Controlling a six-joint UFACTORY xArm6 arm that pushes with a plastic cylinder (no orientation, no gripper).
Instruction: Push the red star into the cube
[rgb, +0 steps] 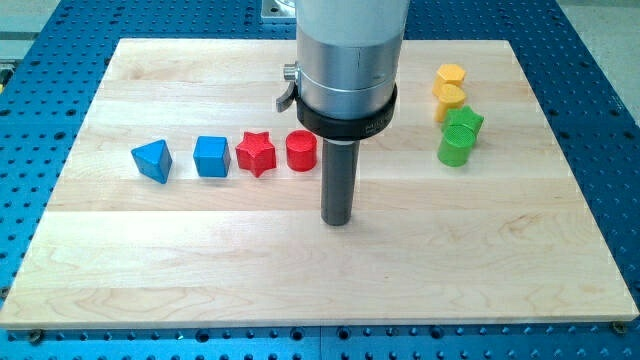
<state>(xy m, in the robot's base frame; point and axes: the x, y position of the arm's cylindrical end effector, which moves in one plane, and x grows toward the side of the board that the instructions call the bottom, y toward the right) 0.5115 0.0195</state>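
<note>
The red star (256, 153) lies on the wooden board left of centre. The blue cube (212, 156) stands just to its left, with a small gap between them. A red cylinder (301, 151) stands just right of the star. My tip (337, 221) rests on the board below and to the right of the red cylinder, well right of the star and apart from all blocks.
A blue triangular block (152, 160) lies left of the cube. At the view's right stand two yellow blocks (450, 77) (450, 101), a green star (464, 123) and a green cylinder (454, 148). The wooden board (150, 260) sits on a blue perforated table (40, 120).
</note>
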